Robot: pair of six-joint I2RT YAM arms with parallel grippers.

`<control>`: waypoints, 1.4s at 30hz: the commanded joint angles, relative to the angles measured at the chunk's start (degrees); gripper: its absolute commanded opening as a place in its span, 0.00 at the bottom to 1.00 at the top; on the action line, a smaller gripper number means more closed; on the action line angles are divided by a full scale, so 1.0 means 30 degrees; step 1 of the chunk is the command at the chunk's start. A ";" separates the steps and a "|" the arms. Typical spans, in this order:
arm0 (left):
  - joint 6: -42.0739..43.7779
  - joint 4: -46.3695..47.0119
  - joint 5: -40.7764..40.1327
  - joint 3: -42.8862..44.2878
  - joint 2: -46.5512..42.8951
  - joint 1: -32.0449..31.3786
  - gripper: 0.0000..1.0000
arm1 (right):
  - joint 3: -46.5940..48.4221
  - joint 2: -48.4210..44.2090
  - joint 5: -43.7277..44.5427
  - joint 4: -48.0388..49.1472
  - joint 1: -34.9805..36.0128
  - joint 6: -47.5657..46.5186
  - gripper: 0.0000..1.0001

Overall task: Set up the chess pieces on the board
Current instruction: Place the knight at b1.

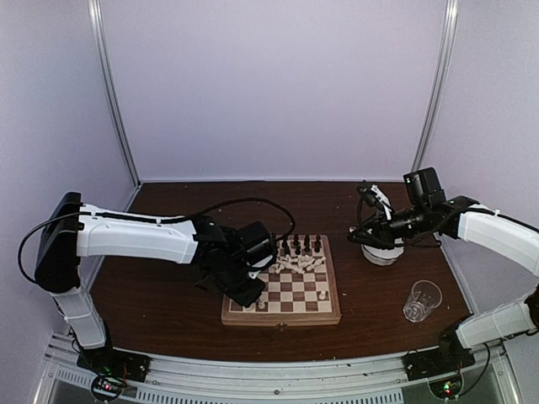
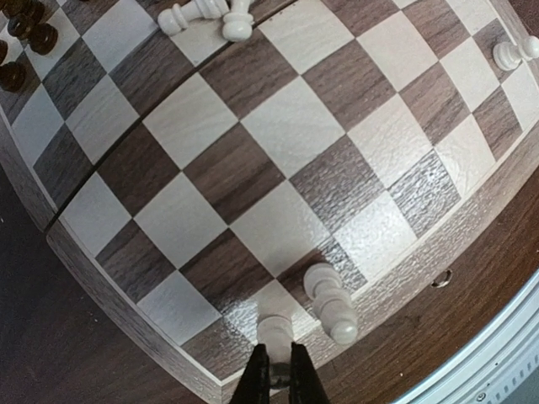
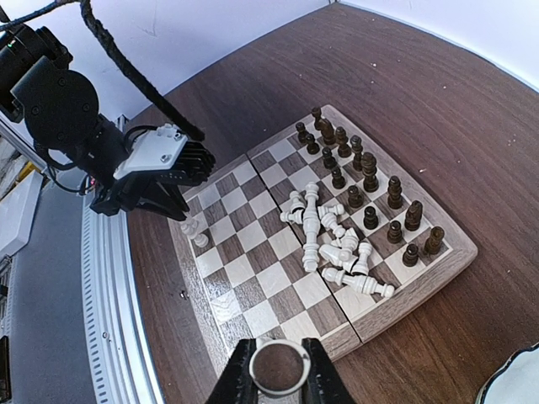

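The board lies on the brown table, in front of and between the two arms. The left gripper is down at the board's near left corner. Its fingers are closed on a white piece that stands upright in the near row, close to the corner. A second white piece stands upright, touching or just beside the first. The dark pieces stand upright in the two far rows. In front of them, a heap of white pieces lies tumbled across the middle squares, with several touching each other. One more white piece sits alone toward the near right corner. The right gripper is held off the board to the right, above a white bowl. Its fingers are clamped on a small pale round thing, seen end-on as a ring with a dark centre, and I cannot tell which piece it is. A clear glass stands on the table nearer the arm bases, well apart from the board.
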 commanded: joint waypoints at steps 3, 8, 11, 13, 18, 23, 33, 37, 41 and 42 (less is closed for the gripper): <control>-0.0141 0.0453 -0.0025 -0.0103 0.0559 -0.0076 0.00 | -0.0213 -0.0333 -0.0072 0.0482 -0.0177 -0.0017 0.01; -0.0141 0.0430 -0.0059 -0.0093 0.0646 -0.0079 0.00 | -0.0272 -0.0355 -0.0105 0.0497 -0.0187 -0.0010 0.02; -0.0141 0.0337 -0.0082 -0.0042 0.0618 -0.0084 0.00 | -0.0272 -0.0363 -0.0085 0.0489 -0.0183 0.0012 0.02; -0.0126 0.0237 -0.0160 0.0005 0.0617 -0.0084 0.00 | -0.0298 -0.0363 -0.0106 0.0507 -0.0193 0.0013 0.02; -0.0112 0.0061 -0.0092 0.0039 0.0465 -0.0092 0.16 | -0.0327 -0.0388 -0.0121 0.0533 -0.0215 0.0016 0.02; -0.0199 -0.0151 -0.0407 0.0053 -0.0068 -0.0093 0.30 | -0.0331 -0.0392 -0.0124 0.0554 -0.0209 0.0013 0.02; 0.0136 -0.0107 -0.1985 0.1287 -0.2554 -0.0085 0.45 | 0.0527 -0.0125 -0.1061 -0.0004 -0.0194 0.0762 0.02; 0.1535 0.4040 -0.2944 0.0877 -0.5061 -0.0076 0.53 | 0.2318 0.0933 -0.3572 0.1648 -0.0100 0.5284 0.02; 0.3433 1.1309 -0.2584 -0.1152 -0.6666 -0.0166 0.55 | 0.3172 0.2349 -0.5446 0.6874 -0.0046 1.2723 0.02; 0.4191 1.2495 -0.2663 -0.1254 -0.6662 -0.0243 0.55 | 0.3161 0.2650 -0.5681 0.8451 -0.0041 1.4752 0.02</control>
